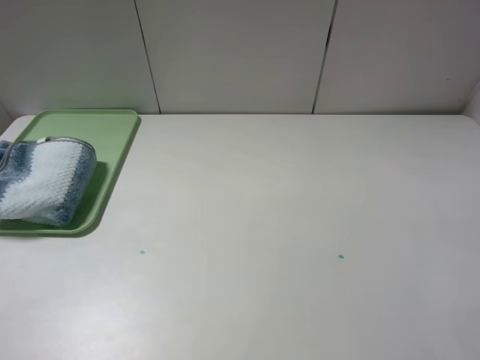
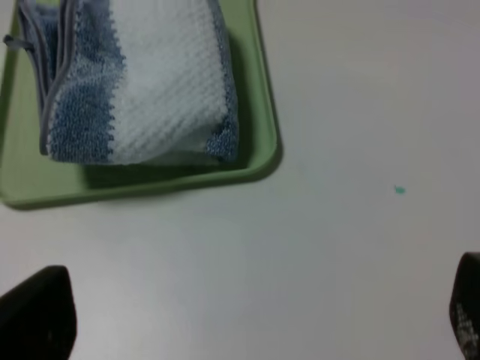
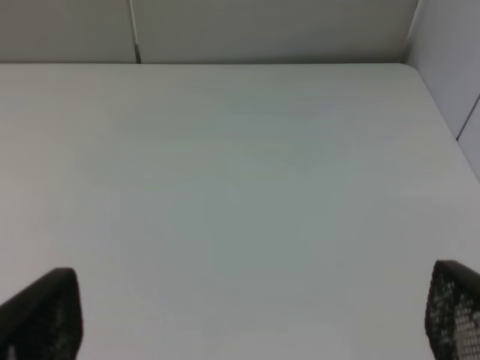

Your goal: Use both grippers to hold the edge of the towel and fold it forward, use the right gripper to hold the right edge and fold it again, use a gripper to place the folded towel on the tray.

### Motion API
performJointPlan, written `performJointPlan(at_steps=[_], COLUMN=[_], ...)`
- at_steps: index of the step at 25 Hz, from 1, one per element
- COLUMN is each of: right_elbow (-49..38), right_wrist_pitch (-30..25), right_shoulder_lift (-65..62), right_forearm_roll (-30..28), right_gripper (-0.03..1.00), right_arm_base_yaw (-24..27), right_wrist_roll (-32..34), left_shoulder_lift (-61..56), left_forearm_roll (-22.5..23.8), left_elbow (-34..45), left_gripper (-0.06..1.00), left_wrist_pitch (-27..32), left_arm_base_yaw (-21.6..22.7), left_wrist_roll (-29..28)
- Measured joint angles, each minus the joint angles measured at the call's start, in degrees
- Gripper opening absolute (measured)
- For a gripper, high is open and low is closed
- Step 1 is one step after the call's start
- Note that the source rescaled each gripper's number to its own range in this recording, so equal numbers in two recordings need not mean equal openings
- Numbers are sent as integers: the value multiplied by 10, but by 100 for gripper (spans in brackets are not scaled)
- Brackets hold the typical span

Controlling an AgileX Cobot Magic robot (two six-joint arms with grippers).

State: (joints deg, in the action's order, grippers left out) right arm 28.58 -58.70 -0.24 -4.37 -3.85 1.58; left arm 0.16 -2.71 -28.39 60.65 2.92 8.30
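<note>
The folded towel (image 1: 43, 180), white and blue-grey striped, lies on the light green tray (image 1: 112, 161) at the table's far left. In the left wrist view the towel (image 2: 142, 82) sits inside the tray (image 2: 259, 112), its grey hem (image 2: 54, 71) stacked along one side. My left gripper (image 2: 255, 315) hovers over bare table short of the tray, its jaws wide apart and holding nothing. Over bare table, my right gripper (image 3: 247, 315) also stands open and holds nothing. Neither gripper appears in the exterior high view.
The white table (image 1: 285, 225) carries two small teal dots (image 1: 142, 252) (image 1: 341, 256). Grey wall panels (image 1: 240, 52) rise along the far edge, and a side wall (image 3: 450, 67) stands at the table's right end.
</note>
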Motion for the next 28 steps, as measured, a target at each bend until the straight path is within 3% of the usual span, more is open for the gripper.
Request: performJointPlan(at_steps=[28], right_elbow=[0], right_wrist_pitch=[0], right_shoulder_lift=[0], right_forearm_roll=[0], right_gripper=[100], right_arm_base_yaw=[0], right_wrist_roll=[0], left_shoulder_lift=[-6], left_forearm_roll=[-2], left_elbow=[0], left_gripper=[100], left_wrist_pitch=[0], left_arm_base_yaw=[0], left_wrist_roll=[0])
